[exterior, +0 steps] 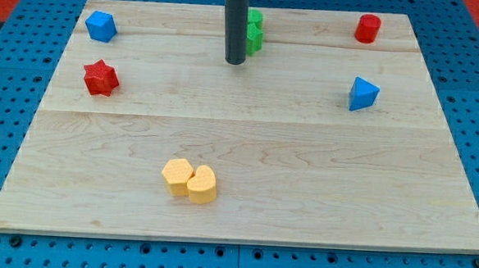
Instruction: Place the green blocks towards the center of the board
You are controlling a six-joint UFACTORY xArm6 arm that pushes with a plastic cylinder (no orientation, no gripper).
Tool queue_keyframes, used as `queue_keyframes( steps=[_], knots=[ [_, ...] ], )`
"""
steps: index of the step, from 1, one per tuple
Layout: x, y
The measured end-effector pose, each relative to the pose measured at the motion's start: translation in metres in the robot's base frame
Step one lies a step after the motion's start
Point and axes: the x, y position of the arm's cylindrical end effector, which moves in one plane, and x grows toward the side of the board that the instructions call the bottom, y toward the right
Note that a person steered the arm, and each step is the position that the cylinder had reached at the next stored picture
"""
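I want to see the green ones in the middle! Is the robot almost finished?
Not yet. Nothing looks done: the green blocks sit close together near the view's top edge of the wooden board, far from the center. In hand: my tip is just to their left, close beside them; I cannot tell if it touches. Left: sliding them down to the middle.

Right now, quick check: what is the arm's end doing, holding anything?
No jaws here: my tip holds nothing; it rests on the board, just to the view's left of the green blocks, contact unclear.
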Motion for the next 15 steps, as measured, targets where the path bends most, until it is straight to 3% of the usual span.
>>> queue_keyframes(
  steps=[1, 3, 7, 14, 15],
  knots=[
    [-0.017, -0.054],
    [-0.131, -0.082],
    [-0.13, 0.004],
    [-0.124, 0.048],
    [-0.103, 0.048]
  ],
)
